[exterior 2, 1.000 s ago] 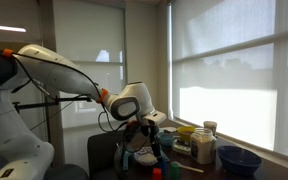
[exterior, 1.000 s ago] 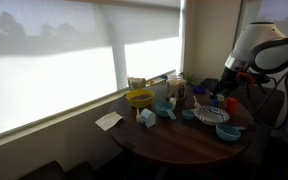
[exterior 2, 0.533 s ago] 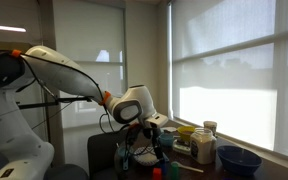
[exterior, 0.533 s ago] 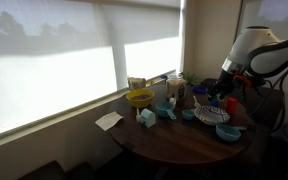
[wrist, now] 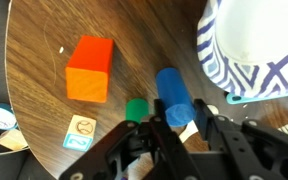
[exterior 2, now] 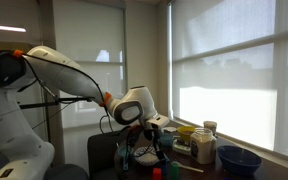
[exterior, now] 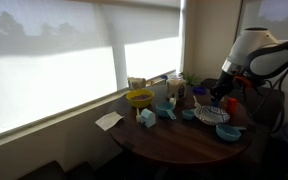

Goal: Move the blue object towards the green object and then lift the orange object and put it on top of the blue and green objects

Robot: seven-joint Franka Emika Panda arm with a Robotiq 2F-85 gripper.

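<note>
In the wrist view the blue object (wrist: 172, 88), a short solid-blue cylinder, lies on the dark wooden table with my gripper (wrist: 181, 108) shut on its near end, a black finger pressing each side. The green object (wrist: 136, 108) is a small green piece just left of the blue one, with a narrow gap between them. The orange object (wrist: 89, 68) is a chunky block further left, lying free. In both exterior views my gripper (exterior: 219, 100) (exterior 2: 162, 157) hangs low over the table; the orange object can be made out there.
A blue-and-white patterned bowl (wrist: 249, 50) stands right of the blue object. A lettered toy block (wrist: 81, 132) lies below the orange one. A yellow bowl (exterior: 139, 98), teal cups (exterior: 164, 110), jars and a light-blue bowl (exterior: 231, 131) crowd the round table (exterior: 174, 145).
The jaws have narrowed from wide open onto the blue object. The arm has sunk slightly towards the table.
</note>
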